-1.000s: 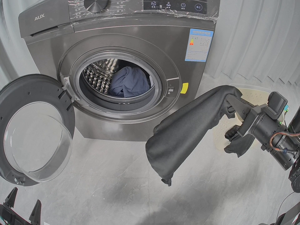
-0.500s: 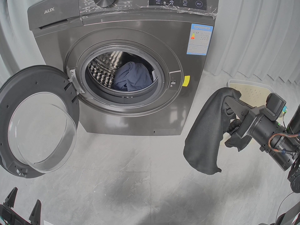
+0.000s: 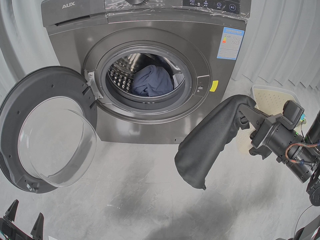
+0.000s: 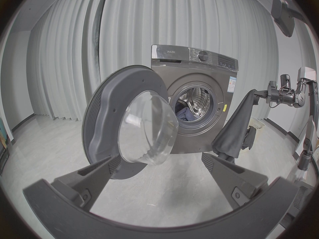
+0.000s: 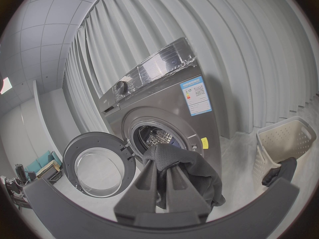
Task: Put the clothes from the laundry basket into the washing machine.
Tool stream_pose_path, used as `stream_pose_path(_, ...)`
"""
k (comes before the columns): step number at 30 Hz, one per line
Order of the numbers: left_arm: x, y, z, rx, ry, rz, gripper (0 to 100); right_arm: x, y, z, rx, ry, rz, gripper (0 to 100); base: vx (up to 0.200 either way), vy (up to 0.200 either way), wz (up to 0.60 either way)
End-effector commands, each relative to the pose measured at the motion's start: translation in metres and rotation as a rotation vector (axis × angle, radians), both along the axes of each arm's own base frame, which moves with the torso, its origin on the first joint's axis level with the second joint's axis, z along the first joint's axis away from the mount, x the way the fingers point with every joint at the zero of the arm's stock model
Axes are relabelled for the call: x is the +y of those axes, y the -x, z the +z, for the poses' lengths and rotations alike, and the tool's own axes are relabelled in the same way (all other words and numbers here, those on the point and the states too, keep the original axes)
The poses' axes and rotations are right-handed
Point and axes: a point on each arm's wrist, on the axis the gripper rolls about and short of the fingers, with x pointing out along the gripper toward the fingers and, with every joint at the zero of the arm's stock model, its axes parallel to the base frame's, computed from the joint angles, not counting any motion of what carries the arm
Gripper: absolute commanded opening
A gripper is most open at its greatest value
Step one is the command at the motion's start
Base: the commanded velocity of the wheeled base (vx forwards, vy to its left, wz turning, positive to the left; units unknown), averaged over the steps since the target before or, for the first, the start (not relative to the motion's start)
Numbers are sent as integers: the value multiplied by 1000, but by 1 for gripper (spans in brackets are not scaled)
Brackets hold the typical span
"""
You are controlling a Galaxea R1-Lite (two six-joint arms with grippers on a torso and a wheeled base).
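Pinches dark cloth point(image 3: 206, 140) in right gripper point(image 3: 242, 114), right of middle. Swings cloth end back left, nearer washer point(image 3: 150, 27), lower right of middle. Keeps left gripper point(image 3: 27, 212) spread, lower left. Still needs lift into drum point(image 3: 121, 75).

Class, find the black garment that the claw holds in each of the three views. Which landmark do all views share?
Head view: the garment hangs from the right claw, right of centre, below the blue label on the washer.
Left wrist view: it hangs beside the washer, on the label's side.
Right wrist view: it drapes over the claw, in front of the washer's opening.
Shared landmark: that blue label.
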Motion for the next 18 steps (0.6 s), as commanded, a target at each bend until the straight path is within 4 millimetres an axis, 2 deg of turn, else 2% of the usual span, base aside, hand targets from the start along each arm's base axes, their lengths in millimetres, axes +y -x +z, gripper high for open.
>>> stream_pose_path(1, 0, 0, -4, 2, -1, 0, 100, 0, 0, -2, 7, 6, -1, 0, 0, 0, 0)
stream_pose_path(11, 0, 0, -5, 2, -18, 12, 100, 13, -5, -14, 41, 39, 32, 0, 0, 0, 0)
stream_pose_path(18, 0, 0, -5, -2, -41, 6, 100, 31, -3, -12, 38, 35, 80, 0, 0, 0, 0)
